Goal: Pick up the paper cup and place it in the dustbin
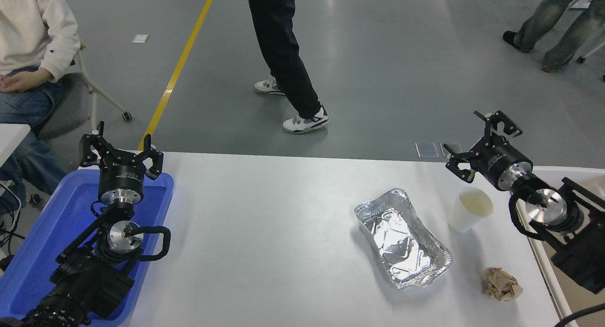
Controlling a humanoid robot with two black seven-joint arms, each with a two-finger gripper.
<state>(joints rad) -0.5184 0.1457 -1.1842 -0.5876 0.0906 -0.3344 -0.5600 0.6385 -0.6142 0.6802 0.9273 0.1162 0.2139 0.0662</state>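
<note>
Head view shows my right hand (483, 139) spread wide and holding nothing, hovering just beyond the paper cup (468, 209). It stands upright on the table (283, 232) below my hand: plain white, tapered, rolled rim, cream inside. Beside my wrist lies the dustbin (574, 176), pale-rimmed. My left hand (120, 150) rests wide over a blue tray (42, 232).

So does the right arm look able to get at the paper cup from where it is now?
Probably yes. The right pincer is open and hangs just beyond and to the right of the paper cup, which stands upright with bare table around it; the foil tray sits apart to its left.
</note>
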